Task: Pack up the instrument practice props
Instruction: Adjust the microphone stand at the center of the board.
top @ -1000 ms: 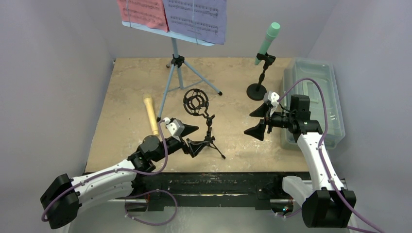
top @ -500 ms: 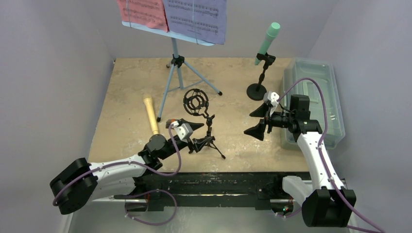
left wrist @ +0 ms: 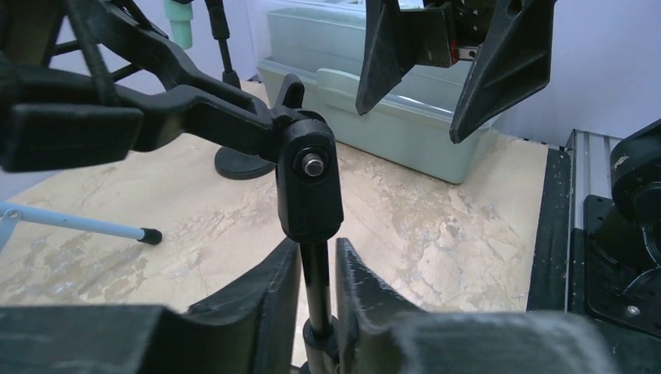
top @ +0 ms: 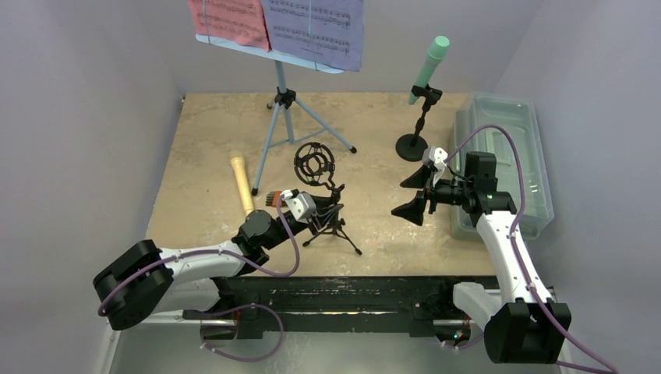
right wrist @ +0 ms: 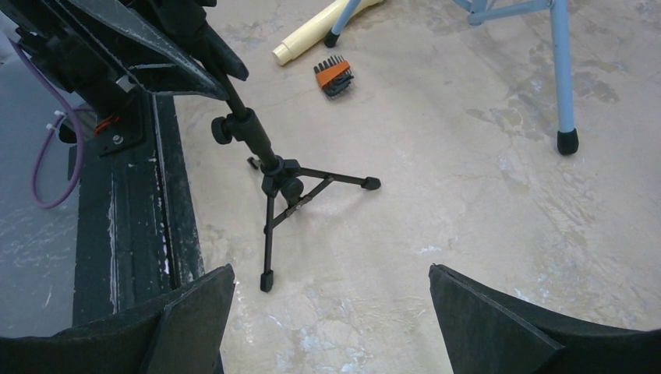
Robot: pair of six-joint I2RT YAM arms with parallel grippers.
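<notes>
Left pincer (left wrist: 316, 246) is pinching the thin upright post of the small black microphone stand (right wrist: 277, 167), one finger on each side of it, just under the black swivel joint. That stand sits close to the near edge of the bench (top: 210, 140), about midway along it, with its three legs spread on the surface. A black ring-shaped cradle (top: 313, 165) tops its bent arm and holds no microphone.

Right pincer (top: 407, 196) hangs spread wide above the bench toward the right edge, holding nothing, its fingers pointing back at the small stand.

The yellow microphone (top: 242, 185) lies flat, left of the small stand. A little orange and black item (right wrist: 334, 74) lies between them; I cannot tell what it is.

The light-blue tripod (top: 282, 101) stands toward the far edge, left of the middle. Its tray carries a red page (top: 230, 19) and a purple page (top: 316, 31) side by side.

The mint-green microphone (top: 430, 66) leans in a black stand with a round base (top: 411, 145), toward the far right corner. Just beside that stand, the grey plastic tub (top: 514, 117) runs along the right edge.
</notes>
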